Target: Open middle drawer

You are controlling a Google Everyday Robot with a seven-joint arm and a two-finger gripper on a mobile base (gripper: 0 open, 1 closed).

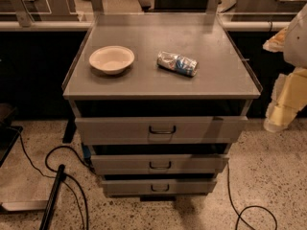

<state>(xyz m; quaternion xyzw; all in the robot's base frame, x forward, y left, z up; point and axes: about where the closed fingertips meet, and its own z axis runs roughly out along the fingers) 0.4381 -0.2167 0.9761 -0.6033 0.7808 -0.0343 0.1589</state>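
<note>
The middle drawer [160,164] is a grey metal front with a small dark loop handle [159,165]. It sits between the wider top drawer [160,129] and the narrower bottom drawer [159,187] of a grey cabinet. A dark gap shows above each front. My gripper [279,110] is the pale yellow and white piece at the right edge of the view. It hangs beside the cabinet's right side higher than the cabinet top, well right of and above the middle handle. It holds nothing that I can see.
On the cabinet top [216,75] lie a white bowl [112,59] and a crushed can [177,63]. Black cables [72,176] run over the speckled floor at left, and another cable [249,210] at right. A dark bar [53,195] leans at lower left.
</note>
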